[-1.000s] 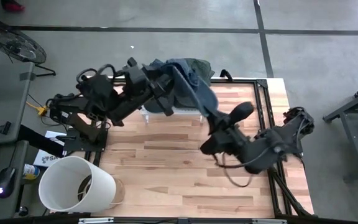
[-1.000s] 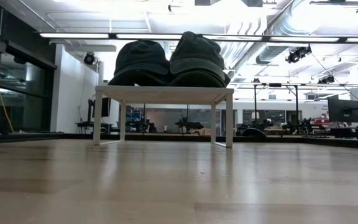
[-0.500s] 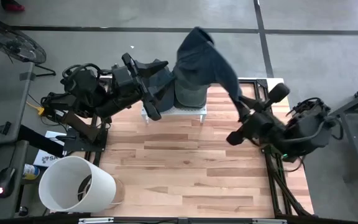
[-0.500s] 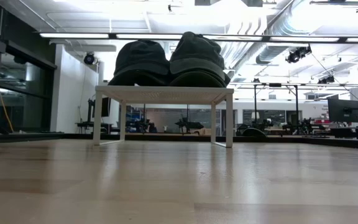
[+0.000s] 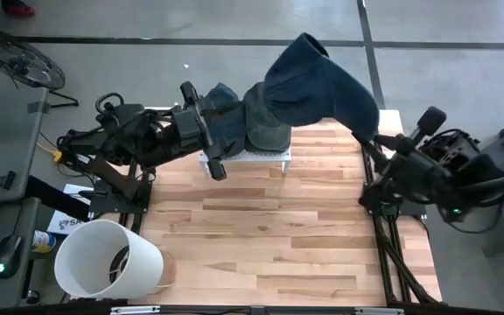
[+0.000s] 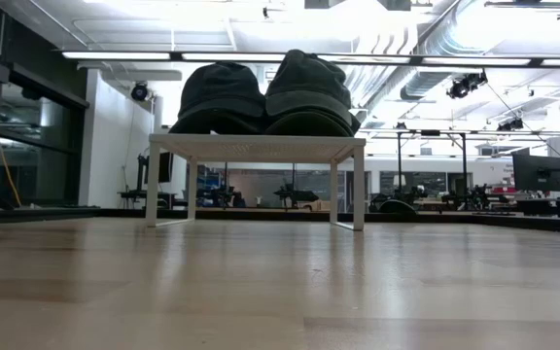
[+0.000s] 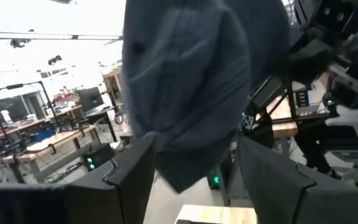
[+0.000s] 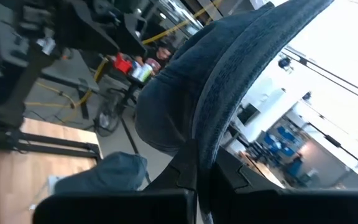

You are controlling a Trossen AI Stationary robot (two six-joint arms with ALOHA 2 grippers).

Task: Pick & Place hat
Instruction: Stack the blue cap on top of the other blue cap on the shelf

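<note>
Right tool (image 5: 376,147) is clamped on the brim of a dark blue hat (image 5: 318,83), holding it up in the air, upper middle of the high view, above the back edge of the table (image 5: 261,236). Left tool (image 5: 206,131) is spread open, fingers (image 7: 132,180) around nothing, over the little white stand (image 6: 257,148) with two more hats (image 6: 265,94).

Hat (image 5: 318,83) dark blue denim; small stand (image 6: 257,148) white; bucket (image 5: 103,260) white; table (image 5: 261,236) pale wood.
</note>
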